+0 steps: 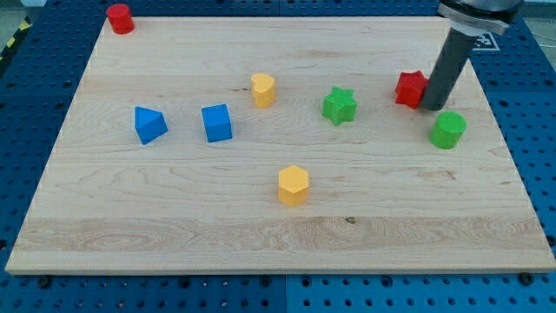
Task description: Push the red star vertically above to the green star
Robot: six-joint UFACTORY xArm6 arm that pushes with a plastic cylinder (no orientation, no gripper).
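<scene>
Red star (pixel 410 89) sat to the view's right of green star (pixel 340 105), slightly higher. My tip (pixel 432 108), bare rod w/ nothing held, touched red star's right side. Looked light, rigid, slidey; push its right face, centred, else it spins.

Board (pixel 174 200) pale wood grain. Red star (pixel 410 88), green star (pixel 340 105), green cylinder (pixel 448 129), red cylinder (pixel 120 18), two blue blocks (pixel 217 123), two yellow blocks (pixel 294 185); rod dark.

A robotics lab is showing here — a wooden bench (pixel 261 217) is sitting on a blue perforated mounting plate (pixel 539 130) — test-rig fittings.
</scene>
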